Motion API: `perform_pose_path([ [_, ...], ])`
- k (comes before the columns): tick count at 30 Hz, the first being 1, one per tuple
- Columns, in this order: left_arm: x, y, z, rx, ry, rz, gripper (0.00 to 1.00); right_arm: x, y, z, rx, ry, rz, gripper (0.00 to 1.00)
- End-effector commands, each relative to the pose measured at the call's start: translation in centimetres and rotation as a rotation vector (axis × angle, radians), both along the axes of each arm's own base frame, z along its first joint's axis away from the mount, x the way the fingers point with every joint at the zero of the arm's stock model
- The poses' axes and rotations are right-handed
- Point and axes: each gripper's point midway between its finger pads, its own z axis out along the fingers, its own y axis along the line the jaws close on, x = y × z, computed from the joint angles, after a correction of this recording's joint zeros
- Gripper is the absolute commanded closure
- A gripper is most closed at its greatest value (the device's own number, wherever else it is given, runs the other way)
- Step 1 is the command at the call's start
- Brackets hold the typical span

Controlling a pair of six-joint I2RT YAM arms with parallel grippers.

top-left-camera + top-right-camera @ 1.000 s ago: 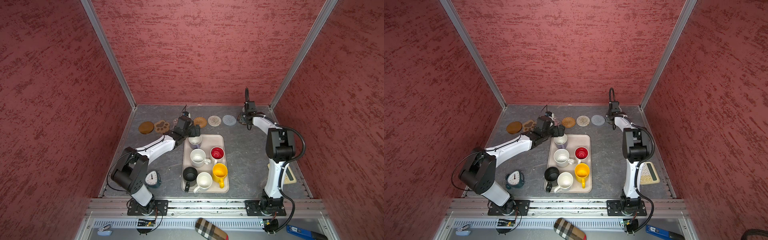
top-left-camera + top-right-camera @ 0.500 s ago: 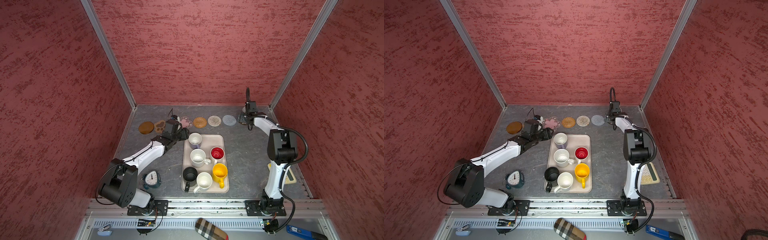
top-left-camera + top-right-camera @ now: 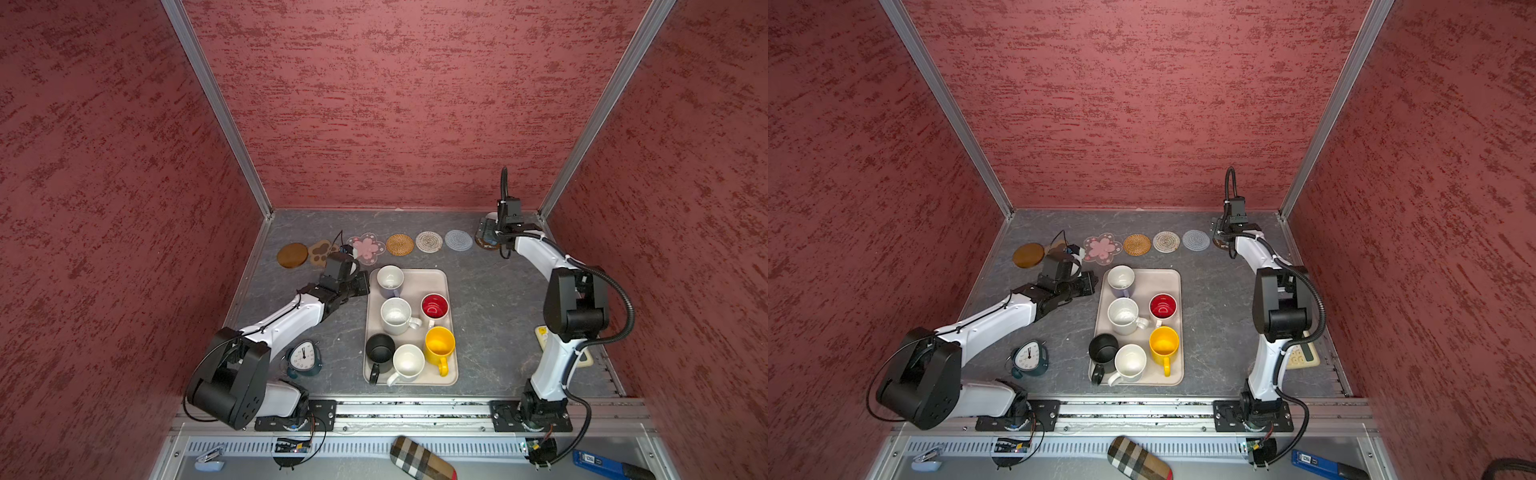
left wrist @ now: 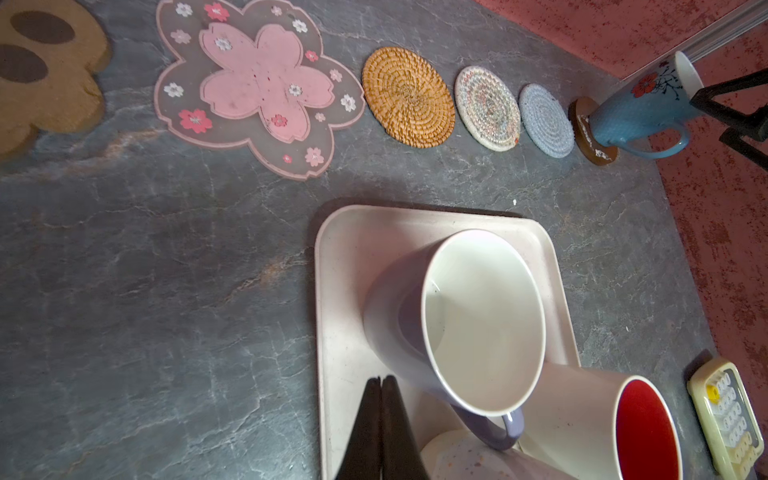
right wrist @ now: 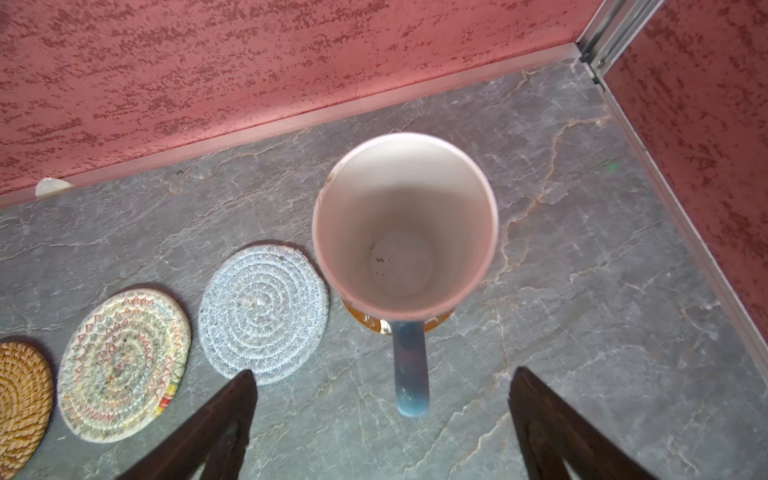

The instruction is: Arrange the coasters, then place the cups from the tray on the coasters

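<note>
One clock [image 3: 304, 357] stands at the table's 7 o'clock. One calculator [image 3: 1304, 357] lies at 4 o'clock, partly behind the right arm.

One tray [image 3: 419, 282] lies mid-table and holds six upright, empty cups. Three are in its near row: the black cup [image 3: 380, 348] at the tray's 7 o'clock, the near white cup [image 3: 408, 361] at 6 and the yellow cup [image 3: 439, 345] at 5. Behind them are the far white cup [image 3: 395, 316] at 10 and the red-lined cup [image 3: 434, 306] at 1. The lavender cup [image 3: 390, 277] fills the 11 o'clock corner.

The left gripper [image 4: 380, 380] is at the tray's 10 o'clock edge, just beside the lavender cup. Its fingers are pressed together and hold nothing.

Seven coasters form one row along the far edge, from the table's 10 o'clock to 2 o'clock:
- brown disc [image 3: 292, 254]
- paw coaster [image 3: 322, 251]
- flower coaster [image 3: 368, 247]
- rattan coaster [image 3: 400, 244]
- whitish coaster [image 3: 429, 241]
- grey coaster [image 3: 459, 240]
- second brown disc [image 4: 586, 133]

Six of them carry nothing. The seventh cup, the blue cup [image 5: 405, 220], stands upright and empty on the second brown disc. The right gripper [image 5: 383, 372] is spread wide, with one jaw on each side of the blue cup's handle. The jaws are clear of the handle and grip nothing.
</note>
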Motion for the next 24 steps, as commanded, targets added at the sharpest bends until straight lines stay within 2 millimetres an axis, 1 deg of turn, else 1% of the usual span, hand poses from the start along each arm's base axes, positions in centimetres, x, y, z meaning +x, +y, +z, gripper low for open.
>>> perform_pose_path([
  [1, -0.3, -0.8, -0.5, -0.027, 0.007, -0.042, 1.0, -0.7, 0.0, 3.5, 0.029, -0.091, -0.005, 0.04],
  [5, -0.4, -1.8, -1.4, -0.051, 0.029, -0.07, 1.0, -1.9, -0.2, 4.7, 0.04, -0.137, -0.014, 0.04],
  [8, -0.5, -2.7, -2.2, -0.055, 0.048, -0.091, 1.0, -2.3, 0.0, 4.8, 0.047, -0.147, -0.009, 0.03],
  [11, -0.6, -3.5, -3.3, -0.05, 0.077, -0.107, 1.0, -2.2, 0.1, 4.7, 0.051, -0.144, -0.003, 0.03],
  [15, -0.6, -4.4, -4.2, -0.055, 0.095, -0.121, 1.0, -1.9, 0.3, 4.4, 0.06, -0.147, -0.001, 0.03],
  [24, 0.7, -6.0, -5.4, -0.085, 0.121, -0.134, 1.0, -1.7, 0.5, 4.6, 0.07, -0.177, 0.011, 0.03],
])
